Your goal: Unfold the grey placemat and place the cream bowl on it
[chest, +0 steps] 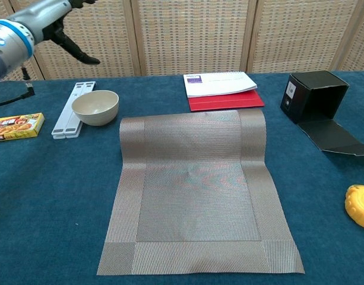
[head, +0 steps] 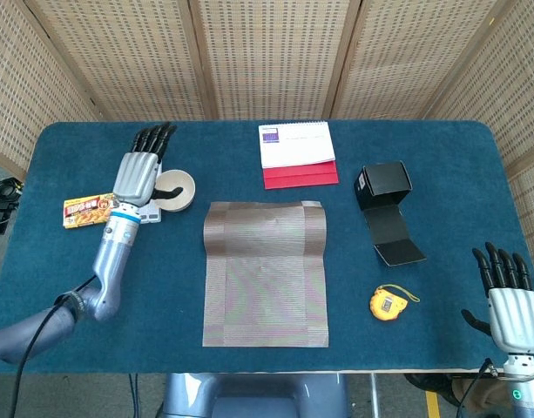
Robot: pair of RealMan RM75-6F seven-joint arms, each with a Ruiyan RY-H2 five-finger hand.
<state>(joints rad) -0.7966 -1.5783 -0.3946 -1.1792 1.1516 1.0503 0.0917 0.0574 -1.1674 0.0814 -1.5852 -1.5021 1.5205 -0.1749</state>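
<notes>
Hovering left robot hand (head: 138,172), fingers spread, empty, over cream bowl (head: 173,189); we are well clear of it beside grey placemat (head: 265,272).

Left hand (head: 137,173) raised on an outstretched arm, fingers (head: 152,138) extended and apart, holding nothing. Right hand (head: 509,306) raised at the near edge, fingers upright, spread, empty.

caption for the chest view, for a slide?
Grey placemat lies unfolded on the table; cream bowl sits beside it, left hand raised above.
</notes>
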